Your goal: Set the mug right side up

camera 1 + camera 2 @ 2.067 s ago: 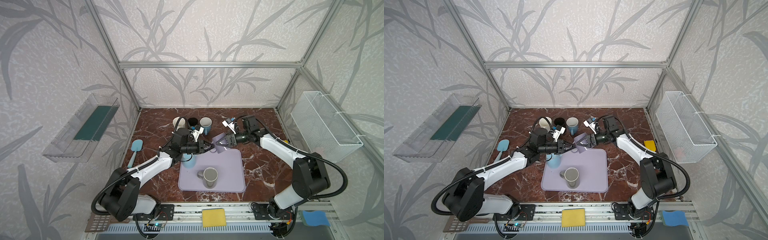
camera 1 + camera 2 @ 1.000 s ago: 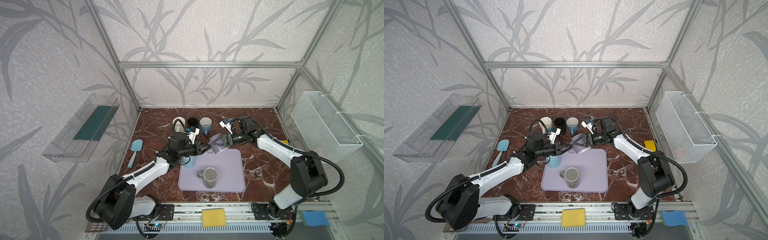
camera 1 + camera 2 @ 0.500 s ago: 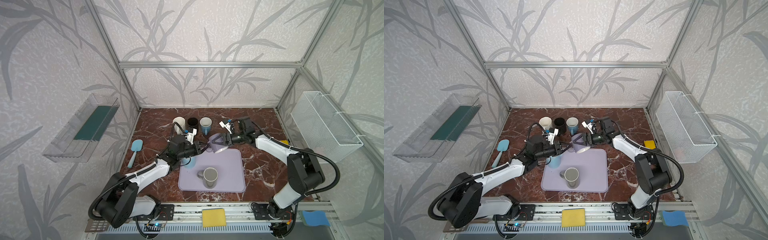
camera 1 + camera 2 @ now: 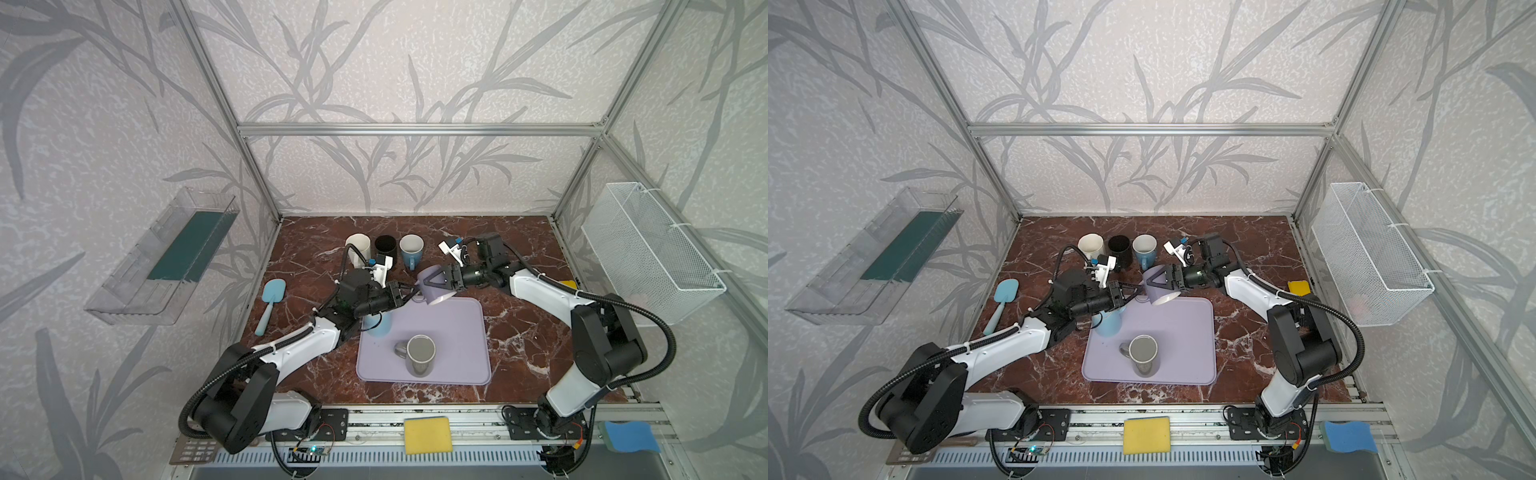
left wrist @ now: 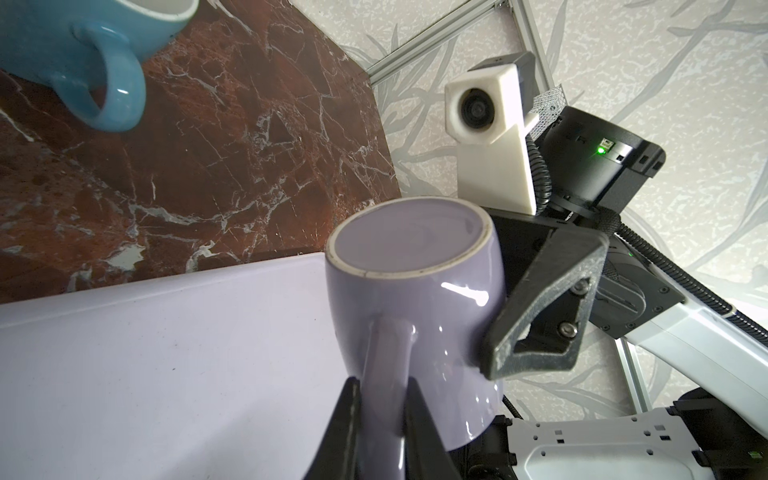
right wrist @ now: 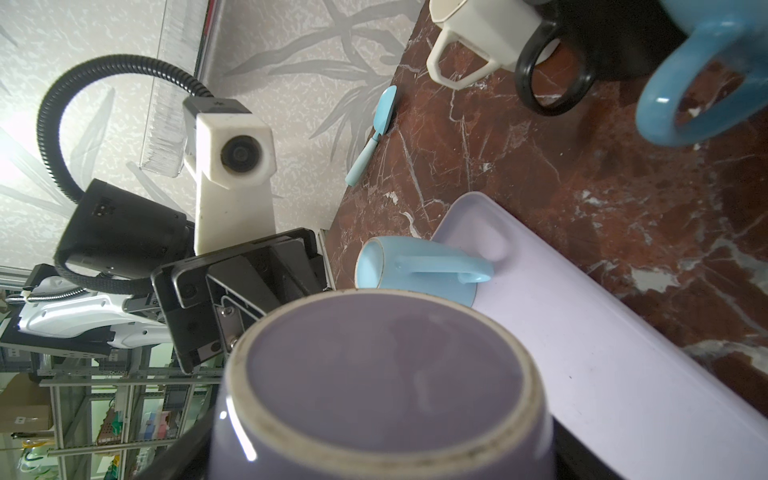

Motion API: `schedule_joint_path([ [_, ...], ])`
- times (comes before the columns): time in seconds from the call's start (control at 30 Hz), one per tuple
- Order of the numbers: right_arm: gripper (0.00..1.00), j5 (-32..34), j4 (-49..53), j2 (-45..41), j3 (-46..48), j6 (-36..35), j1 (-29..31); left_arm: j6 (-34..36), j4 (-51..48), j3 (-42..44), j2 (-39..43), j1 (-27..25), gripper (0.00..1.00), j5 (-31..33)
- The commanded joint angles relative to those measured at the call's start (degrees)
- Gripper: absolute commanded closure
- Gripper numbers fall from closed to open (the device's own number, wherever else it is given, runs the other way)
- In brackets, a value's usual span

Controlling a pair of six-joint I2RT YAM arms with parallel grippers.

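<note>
Both top views: lavender mug [image 4: 432, 286] [image 4: 1158, 287] held in the air between the two arms, over the far edge of the lavender mat [image 4: 457, 332], touching neither mat nor marble tabletop [image 4: 519, 249]; tilted, base up and toward the back, pale mouth down toward the front; spanned across its body by the right gripper [image 4: 430, 282] [image 4: 1160, 280], jaws spread wide, reaching in from the right; met from the left by the left gripper [image 4: 411, 290] [image 4: 1136, 289], at the handle.

Left wrist view: left gripper [image 5: 380, 386] clamped narrow on the mug's handle, a finger to each side; one dark finger [image 5: 540, 307] of the right gripper pressed against the mug's [image 5: 415, 316] far wall; base ring turned toward this camera.

Right wrist view: mug's unglazed base ring [image 6: 382, 395] large and close; right jaws' own contact not to be told from here.

On the mat: at its far left corner, mouth down, a light blue mug [image 4: 380, 326] [image 6: 415, 270], partly under the left arm; toward the front middle, upright, a grey mug [image 4: 420, 353], handle to the left.

Along the back of the tabletop, upright, in a row: cream mug [image 4: 358, 247]; black mug [image 4: 385, 247]; blue mug [image 4: 411, 249].

Left of the mat, flat on the marble: a light blue spatula [image 4: 272, 299].
</note>
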State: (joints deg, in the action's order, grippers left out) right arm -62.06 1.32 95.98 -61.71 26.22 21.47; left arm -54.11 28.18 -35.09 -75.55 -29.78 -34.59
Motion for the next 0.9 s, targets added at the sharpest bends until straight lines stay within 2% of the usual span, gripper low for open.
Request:
schedule_joint_path([
  [0.0, 0.08, -1.5, -5.33, 0.26, 0.41, 1.82, -0.47, -1.29, 3.11, -1.2, 0.05, 0.2, 1.0, -0.35],
  [0.1, 0.07, -1.85, -5.92, 0.09, 0.4, 2.1, -0.47, -1.02, 3.04, -1.32, 0.05, 0.19, 1.0, -0.65],
  [0.17, 0.01, -2.39, -6.86, -0.01, 0.67, 2.71, -0.55, -0.71, 2.52, -1.47, 0.12, 0.23, 1.0, -0.83],
  [0.33, 0.01, -2.77, -7.0, -0.36, 0.69, 2.93, -0.73, 0.05, 1.63, -1.47, 0.49, 0.17, 1.0, -0.83],
  [0.7, 0.01, 3.77, -2.47, -1.75, 1.79, 3.26, -5.21, 0.77, -0.17, -1.13, 2.96, 0.23, 1.0, 0.96],
  [0.87, 0.0, 8.46, -2.46, -4.21, 4.06, 5.16, -6.65, -0.51, 0.4, -0.83, 4.43, 0.22, 1.0, 3.84],
])
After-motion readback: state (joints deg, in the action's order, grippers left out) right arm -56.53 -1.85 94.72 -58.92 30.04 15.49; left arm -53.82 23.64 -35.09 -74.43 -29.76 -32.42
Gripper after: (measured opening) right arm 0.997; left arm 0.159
